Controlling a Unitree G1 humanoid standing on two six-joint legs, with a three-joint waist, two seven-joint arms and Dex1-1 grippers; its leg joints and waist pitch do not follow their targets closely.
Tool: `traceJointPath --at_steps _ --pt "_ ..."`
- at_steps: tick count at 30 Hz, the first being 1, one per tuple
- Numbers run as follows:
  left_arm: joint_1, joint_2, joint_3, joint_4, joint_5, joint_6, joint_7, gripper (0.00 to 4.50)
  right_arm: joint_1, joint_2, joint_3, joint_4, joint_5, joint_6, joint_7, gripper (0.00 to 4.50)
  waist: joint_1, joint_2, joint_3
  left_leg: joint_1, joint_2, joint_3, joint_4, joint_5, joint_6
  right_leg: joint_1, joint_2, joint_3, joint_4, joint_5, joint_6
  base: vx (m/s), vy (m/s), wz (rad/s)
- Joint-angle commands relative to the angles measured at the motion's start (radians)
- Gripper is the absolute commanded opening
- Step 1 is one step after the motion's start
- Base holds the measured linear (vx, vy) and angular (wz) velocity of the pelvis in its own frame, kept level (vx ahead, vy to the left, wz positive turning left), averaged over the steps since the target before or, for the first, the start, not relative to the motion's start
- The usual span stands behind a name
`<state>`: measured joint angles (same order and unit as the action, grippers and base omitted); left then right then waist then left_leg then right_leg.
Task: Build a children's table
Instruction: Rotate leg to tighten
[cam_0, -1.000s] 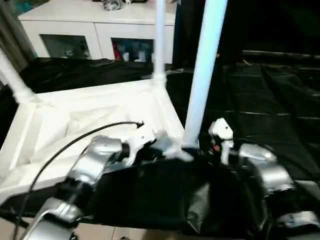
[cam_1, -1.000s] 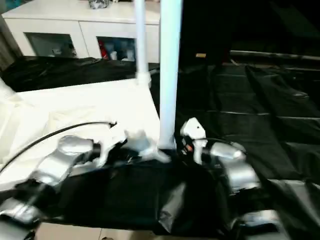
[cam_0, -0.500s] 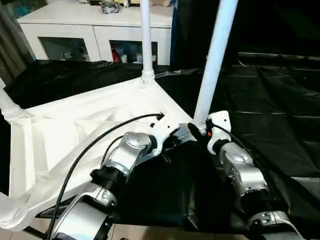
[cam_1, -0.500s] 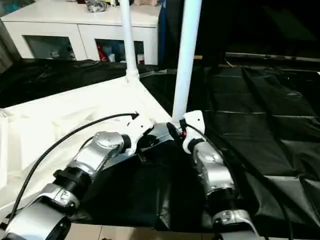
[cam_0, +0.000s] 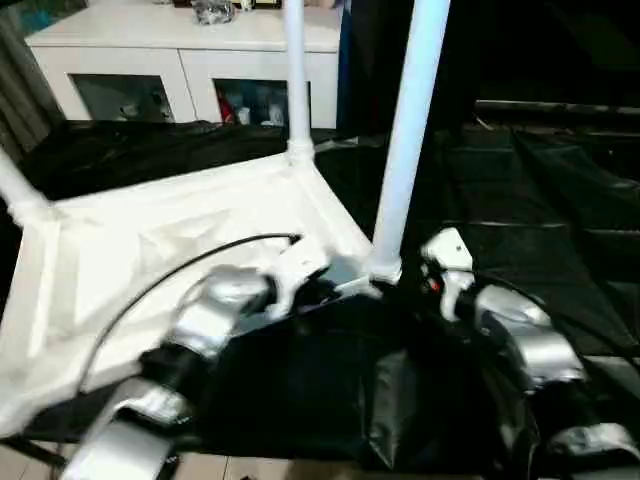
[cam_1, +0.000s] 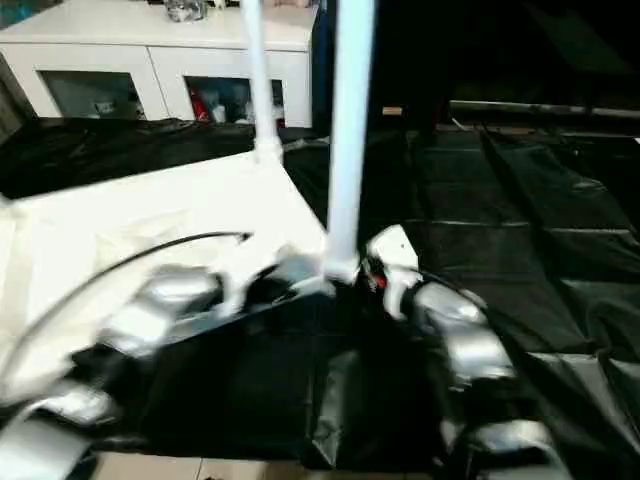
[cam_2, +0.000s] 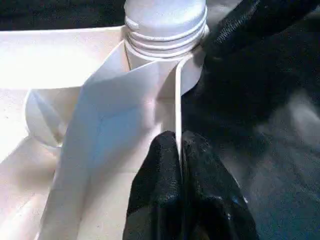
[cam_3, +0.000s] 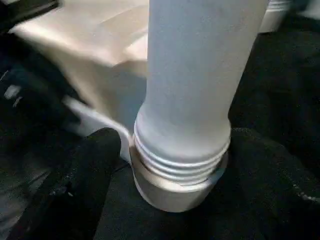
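Observation:
The children's table lies upside down: its white ribbed tabletop faces up with white legs standing in its corners. The near leg rises from the corner socket between my two grippers. Another leg stands at the far corner, and a third at the left. My left gripper is shut on the tabletop's thin rim wall just beside the near leg's threaded base. My right gripper is open, with one black finger on each side of that leg's threaded base.
The black-draped work table stretches to the right and behind. A white glass-door cabinet stands at the back left. A black cable runs over my left forearm. The floor shows along the near edge.
The head camera has barely moved. My right gripper's fingers have spread apart around the near leg's base. The left gripper has kept its pinch on the rim.

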<state>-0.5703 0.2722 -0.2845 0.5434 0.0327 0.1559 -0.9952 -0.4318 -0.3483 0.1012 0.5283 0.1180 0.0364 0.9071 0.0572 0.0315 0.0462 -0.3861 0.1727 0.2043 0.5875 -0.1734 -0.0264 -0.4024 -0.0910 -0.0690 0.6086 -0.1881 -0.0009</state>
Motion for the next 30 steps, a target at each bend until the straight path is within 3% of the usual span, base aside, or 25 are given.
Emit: traceJointPath --at_steps 1,5,10,11,14,21,25,28,30 --pt "0.029 0.004 -0.023 -0.050 -0.049 -0.022 -0.083 0.00 0.002 -0.011 0.029 -0.042 0.022 0.010 0.077 3.78 0.003 -0.019 -0.062 0.014 0.064 -0.030 -0.063 -0.206 0.091 0.045 -0.064 0.047 -0.077 -0.191 -0.241 0.000 0.000 0.00" --pt "0.056 0.037 -0.030 -0.091 -0.060 -0.011 -0.132 0.00 0.010 -0.027 0.050 -0.075 0.049 0.024 0.159 3.78 0.009 -0.015 -0.062 0.015 0.065 -0.028 -0.062 -0.193 0.102 0.045 -0.063 0.046 -0.071 -0.151 -0.263 0.000 0.000 0.00" --pt "0.072 0.049 -0.033 -0.117 -0.063 -0.001 -0.151 0.00 0.019 -0.033 0.063 -0.085 0.061 0.027 0.208 3.78 0.010 -0.018 -0.056 0.021 0.065 -0.029 -0.068 -0.263 0.062 0.040 -0.066 0.049 -0.083 -0.276 -0.235 0.000 0.000 0.00" --pt "0.074 0.050 -0.033 -0.121 -0.063 0.002 -0.153 0.00 0.020 -0.033 0.063 -0.086 0.062 0.029 0.212 3.50 0.009 -0.019 -0.055 0.021 0.065 -0.030 -0.069 -0.271 0.054 0.040 -0.067 0.050 -0.085 -0.296 -0.227 0.000 0.000 0.00" --pt "0.080 0.051 -0.033 -0.134 -0.063 0.012 -0.158 0.00 0.022 -0.036 0.061 -0.088 0.064 0.037 0.225 3.32 0.008 -0.019 -0.056 0.020 0.065 -0.031 -0.070 -0.261 0.050 0.040 -0.066 0.051 -0.084 -0.289 -0.221 0.000 0.000 0.00" --pt "0.081 0.051 -0.033 -0.135 -0.057 0.019 -0.153 0.00 0.022 -0.045 0.062 -0.081 0.059 0.036 0.232 2.77 0.009 -0.022 -0.059 0.017 0.062 -0.029 -0.065 -0.219 0.069 0.042 -0.064 0.049 -0.079 -0.230 -0.233 0.000 0.000 0.00" --pt "0.072 0.034 -0.023 -0.115 -0.044 0.028 -0.105 0.00 0.021 -0.026 0.045 -0.052 0.048 0.036 0.170 2.67 0.009 -0.024 -0.056 0.018 0.062 -0.030 -0.066 -0.236 0.065 0.041 -0.066 0.049 -0.082 -0.271 -0.225 0.000 0.000 0.00" --pt "0.044 -0.008 -0.004 -0.074 -0.030 0.041 -0.018 0.00 0.016 0.028 0.001 -0.001 0.034 0.035 0.018 2.66 0.003 -0.028 -0.054 0.019 0.061 -0.031 -0.068 -0.262 0.046 0.037 -0.067 0.050 -0.090 -0.339 -0.206 0.000 0.000 0.00" --pt "0.015 -0.046 0.007 -0.034 -0.013 0.051 0.057 0.00 0.017 0.079 -0.032 0.027 0.019 0.037 -0.124 2.65 -0.002 -0.025 -0.051 0.026 0.060 -0.035 -0.071 -0.298 0.014 0.030 -0.068 0.050 -0.098 -0.410 -0.186 0.000 0.000 0.00"
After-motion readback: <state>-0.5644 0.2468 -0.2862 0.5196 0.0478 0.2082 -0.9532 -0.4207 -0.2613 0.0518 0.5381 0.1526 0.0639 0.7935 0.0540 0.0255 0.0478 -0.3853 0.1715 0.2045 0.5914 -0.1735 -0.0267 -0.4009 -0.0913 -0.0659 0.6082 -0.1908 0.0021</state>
